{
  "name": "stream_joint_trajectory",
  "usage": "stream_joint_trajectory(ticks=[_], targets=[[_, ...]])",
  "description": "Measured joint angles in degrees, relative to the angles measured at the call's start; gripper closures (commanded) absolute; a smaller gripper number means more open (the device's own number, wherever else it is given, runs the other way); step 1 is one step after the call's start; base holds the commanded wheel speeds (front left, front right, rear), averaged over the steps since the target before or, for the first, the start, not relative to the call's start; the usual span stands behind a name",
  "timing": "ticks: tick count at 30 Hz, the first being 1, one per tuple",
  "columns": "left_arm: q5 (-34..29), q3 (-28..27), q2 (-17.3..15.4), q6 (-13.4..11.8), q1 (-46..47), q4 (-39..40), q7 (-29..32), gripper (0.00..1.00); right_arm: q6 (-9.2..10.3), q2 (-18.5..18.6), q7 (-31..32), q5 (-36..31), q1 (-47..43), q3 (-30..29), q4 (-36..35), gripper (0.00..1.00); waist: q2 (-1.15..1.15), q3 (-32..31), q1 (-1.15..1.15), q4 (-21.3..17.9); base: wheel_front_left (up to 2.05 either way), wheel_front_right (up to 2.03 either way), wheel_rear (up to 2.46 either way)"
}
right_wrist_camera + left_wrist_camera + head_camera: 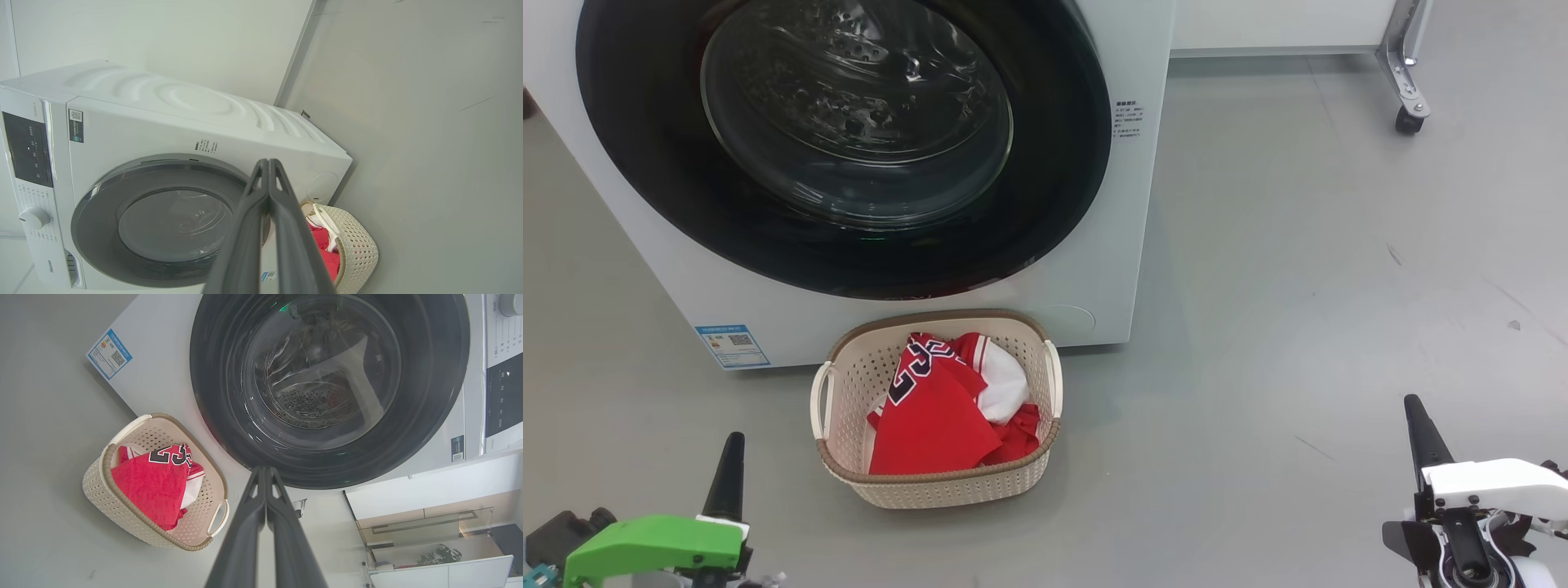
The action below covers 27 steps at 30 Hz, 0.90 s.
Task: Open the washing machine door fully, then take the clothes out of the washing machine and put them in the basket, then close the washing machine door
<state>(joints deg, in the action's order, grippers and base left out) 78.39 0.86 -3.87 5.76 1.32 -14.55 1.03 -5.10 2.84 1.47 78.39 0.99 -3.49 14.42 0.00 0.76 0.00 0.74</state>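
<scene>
Head view, read left to right.

The left pincer [733, 445] was recorded at the lower left of the frame. Its two dark fingers were pressed together with nothing pinched, and the tip was pointed up the frame over the grey floor [1298, 286].

The washing machine [768, 318] was seen across the upper left and centre. A blue label sticker [732, 345] was noted at its lower left corner. The washing machine door [1054, 163] was found shut, flush against the white front. The steel drum was made out through the door's bulging glass.

The basket [939, 490] was noted on the floor at lower centre, just in front of the machine's base. Whether it touched the machine could not be told. The clothes [935, 416] were found inside the basket, with a red jersey bearing black-and-white numerals uppermost and a white patch at its right.

The right pincer [1414, 408] was recorded at the lower right, well apart from the basket. In the right wrist view its fingers were seen pressed together, with nothing between them.

A caster [1409, 121] on a metal leg was noted at the upper right.
</scene>
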Motion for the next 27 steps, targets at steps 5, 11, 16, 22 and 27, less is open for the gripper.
stream_joint_trajectory(ticks=[5,11,16,22,27], targets=[[3.6,-0.8,0.1,0.1,0.6,-0.3,1.0,1.00,-0.38,0.0,0.8,3.6,0.4,-0.5,0.4,1.00,0.00,-0.2,0.00,-0.2,0.00,0.00,0.00],[7.7,-1.7,0.2,0.6,1.1,-0.7,1.9,1.00,-0.89,0.0,1.8,7.8,1.2,-1.4,0.8,1.00,0.00,-0.3,0.00,-0.4,0.00,0.00,0.00],[11.5,-2.6,0.3,0.7,1.2,-1.0,2.7,1.00,-1.37,0.1,2.6,11.4,1.6,-1.9,1.1,1.00,0.00,-0.5,0.00,-0.6,0.00,0.00,0.00],[14.4,-3.3,0.5,1.1,1.9,-1.3,3.5,1.00,-1.87,0.1,3.4,14.5,2.3,-2.5,1.4,1.00,0.00,-0.6,0.00,-0.7,0.00,0.00,0.00],[14.4,-3.3,0.5,1.1,1.9,-1.3,3.5,1.00,-1.87,0.2,3.4,14.5,2.3,-2.5,1.4,1.00,0.00,-0.6,0.00,-0.7,0.00,0.00,0.00]])
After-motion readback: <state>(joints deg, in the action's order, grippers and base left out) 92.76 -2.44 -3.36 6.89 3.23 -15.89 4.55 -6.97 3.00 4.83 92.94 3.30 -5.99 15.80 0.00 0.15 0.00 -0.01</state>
